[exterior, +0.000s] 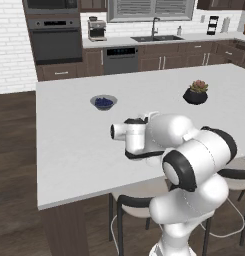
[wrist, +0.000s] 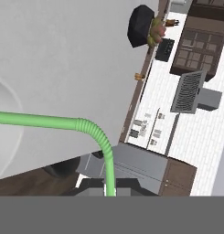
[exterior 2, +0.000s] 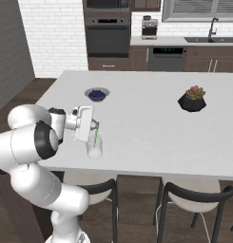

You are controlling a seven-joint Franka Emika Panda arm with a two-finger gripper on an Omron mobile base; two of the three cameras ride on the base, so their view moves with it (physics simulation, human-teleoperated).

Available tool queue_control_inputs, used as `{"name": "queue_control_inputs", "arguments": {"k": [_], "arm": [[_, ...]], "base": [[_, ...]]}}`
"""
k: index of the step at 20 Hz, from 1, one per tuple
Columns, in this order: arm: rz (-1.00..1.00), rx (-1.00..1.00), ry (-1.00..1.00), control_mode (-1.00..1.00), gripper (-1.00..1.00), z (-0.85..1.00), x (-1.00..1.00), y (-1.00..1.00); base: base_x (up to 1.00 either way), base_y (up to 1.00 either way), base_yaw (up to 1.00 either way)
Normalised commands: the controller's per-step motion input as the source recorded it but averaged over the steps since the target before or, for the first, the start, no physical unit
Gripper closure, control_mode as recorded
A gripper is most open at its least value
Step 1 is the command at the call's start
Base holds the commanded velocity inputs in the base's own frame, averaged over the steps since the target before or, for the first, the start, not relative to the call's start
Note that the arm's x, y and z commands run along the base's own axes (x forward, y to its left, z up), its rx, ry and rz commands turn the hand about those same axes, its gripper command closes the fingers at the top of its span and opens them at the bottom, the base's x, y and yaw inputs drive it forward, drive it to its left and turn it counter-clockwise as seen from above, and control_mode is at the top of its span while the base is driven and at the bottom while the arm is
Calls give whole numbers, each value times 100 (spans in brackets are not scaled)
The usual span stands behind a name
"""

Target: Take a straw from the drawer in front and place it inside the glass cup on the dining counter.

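The glass cup point(exterior 2: 94, 149) stands near the front left edge of the white dining counter point(exterior 2: 146, 133). The light-green straw point(exterior 2: 95, 135) leans down into the cup from the gripper point(exterior 2: 92, 125), which hovers just above and left of the cup and is shut on the straw's upper end. In the hand view the straw point(wrist: 93, 130) rises from the gripper point(wrist: 109, 188), bends, and runs left over the faint curved rim of the cup point(wrist: 10, 114). The arm covers the cup in the left base view. The drawer is below the wall oven.
A small bowl with blue contents point(exterior 2: 96, 94) sits behind the cup, and a plant in a black pot point(exterior 2: 192, 100) sits to the right. Stools point(exterior 2: 194, 199) stand under the counter's front edge. The wall counter with its sink point(exterior: 156, 38) runs along the back.
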Motion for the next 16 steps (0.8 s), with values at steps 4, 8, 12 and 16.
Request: {"name": "queue_control_inputs", "arguments": {"k": [4, 8, 12, 16], "arm": [[0, -1, 0, -100, 100, -25, 0, 0], [0, 0, 0, -100, 100, -20, 0, 0], [0, 0, 0, -100, -100, -8, 0, 6], [0, 0, 0, -100, -100, -1, -1, 3]], "base": [[0, 0, 0], [0, 0, 0], [0, 0, 0], [0, 0, 0]]}}
